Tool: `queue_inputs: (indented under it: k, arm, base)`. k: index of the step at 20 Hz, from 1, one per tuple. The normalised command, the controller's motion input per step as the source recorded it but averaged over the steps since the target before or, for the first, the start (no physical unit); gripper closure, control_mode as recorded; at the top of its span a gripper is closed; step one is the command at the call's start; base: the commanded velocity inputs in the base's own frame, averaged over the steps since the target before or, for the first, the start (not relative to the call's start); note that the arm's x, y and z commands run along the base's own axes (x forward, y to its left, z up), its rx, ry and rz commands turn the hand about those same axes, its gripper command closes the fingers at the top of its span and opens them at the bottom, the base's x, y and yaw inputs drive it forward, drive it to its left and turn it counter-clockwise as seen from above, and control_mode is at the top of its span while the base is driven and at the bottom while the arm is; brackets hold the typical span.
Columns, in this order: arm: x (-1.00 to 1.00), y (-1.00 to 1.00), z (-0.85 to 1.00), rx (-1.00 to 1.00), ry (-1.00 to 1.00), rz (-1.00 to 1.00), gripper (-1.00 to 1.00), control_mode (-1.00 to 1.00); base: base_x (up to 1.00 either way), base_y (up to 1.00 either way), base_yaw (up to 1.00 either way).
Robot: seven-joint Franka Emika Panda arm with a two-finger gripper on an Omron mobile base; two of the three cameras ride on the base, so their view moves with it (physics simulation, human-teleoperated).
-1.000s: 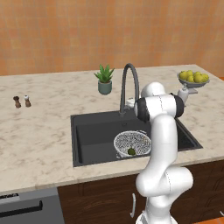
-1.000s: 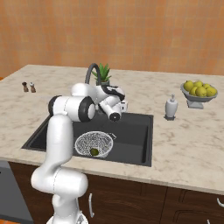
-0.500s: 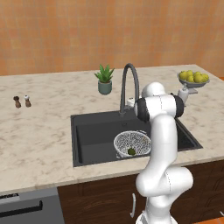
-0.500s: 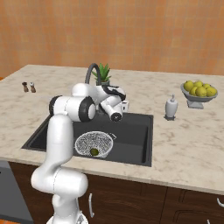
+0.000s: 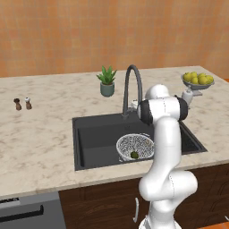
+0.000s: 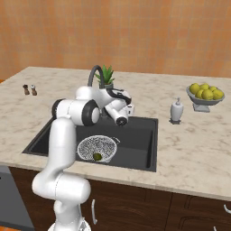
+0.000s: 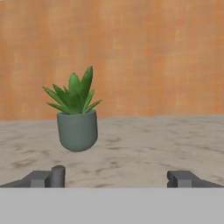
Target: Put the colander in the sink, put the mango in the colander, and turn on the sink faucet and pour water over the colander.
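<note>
The sink (image 5: 94, 136) lies below the gripper (image 6: 129, 109), a dark basin sunk in the marble counter (image 5: 40, 134). The sink faucet (image 5: 132, 85) arches up just beside the gripper, at the basin's back edge. The colander (image 6: 96, 148) sits on the sink floor below and nearer the robot than the gripper, well apart from it. The gripper hangs over the rear of the basin with its jaws spread wide and nothing between them. A potted plant (image 7: 77, 117) stands ahead of the gripper on the counter. The mango (image 6: 97, 156) rests inside the colander, against its near wall.
</note>
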Motion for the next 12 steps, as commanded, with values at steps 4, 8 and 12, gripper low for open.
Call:
queue_inputs:
  k: [4,8,12]
  arm:
    - [0.0,-0.97,0.0,0.05,0.0,0.0,-1.0,-1.0]
    - [0.0,-1.0,0.0,0.08,0.0,0.0,-1.0,-1.0]
    - [0.0,-0.95,-0.11,0.06,0.0,0.0,-1.0,-1.0]
  base:
    - [0.0,0.0,0.0]
    - [0.0,0.0,0.0]
    - [0.0,0.0,0.0]
